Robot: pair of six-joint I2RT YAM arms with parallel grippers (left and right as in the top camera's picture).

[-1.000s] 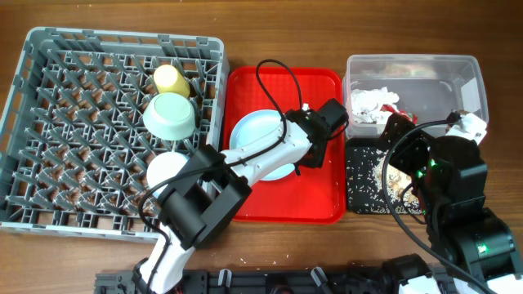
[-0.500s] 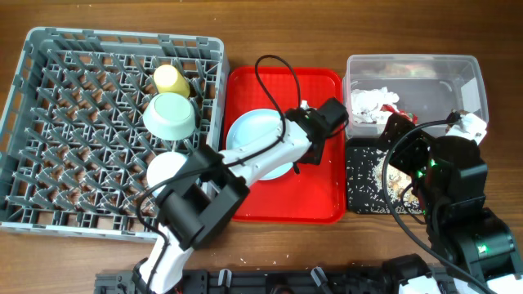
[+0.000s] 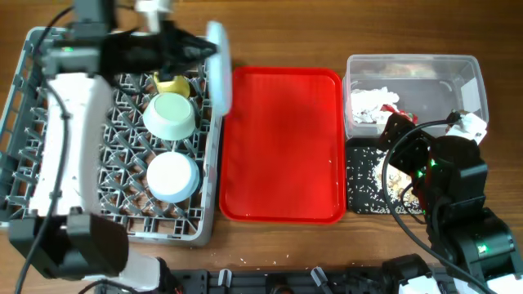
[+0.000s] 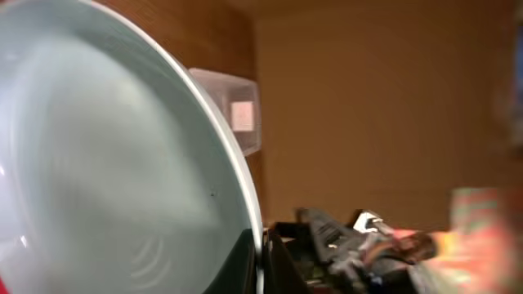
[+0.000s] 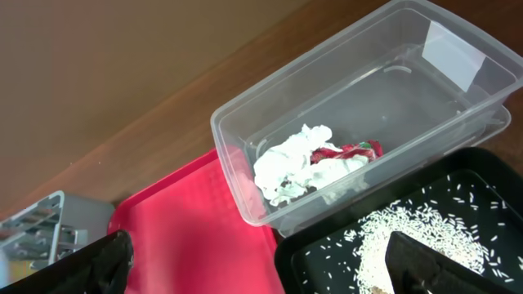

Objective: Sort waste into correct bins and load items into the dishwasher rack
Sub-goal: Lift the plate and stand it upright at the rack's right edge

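Observation:
My left gripper [image 3: 204,47] is shut on the light blue-green plate [image 3: 219,75] and holds it on edge over the right rim of the grey dishwasher rack [image 3: 49,122]. In the left wrist view the plate [image 4: 114,155] fills the left side, pinched between my fingers [image 4: 263,260]. In the rack sit the yellow cup [image 3: 170,80] and two pale bowls [image 3: 170,114] [image 3: 172,175]. The clear tub [image 3: 413,69] holds the white napkin [image 5: 298,159] and red wrapper [image 5: 351,151]. Rice crumbs [image 5: 400,237] lie in the black tray [image 3: 364,192]. My right gripper [image 5: 261,269] is open and empty above that tray. Spoon and fork are out of view.
The flat red tray [image 3: 282,147] lies between the rack and the bins with nothing on it. A white part of my right arm shows by the tub's right front corner. Brown wooden table all round.
My left arm has lifted the plate off the red tray and carried it left to the rack's right rim, turned on edge. The right arm has not moved.

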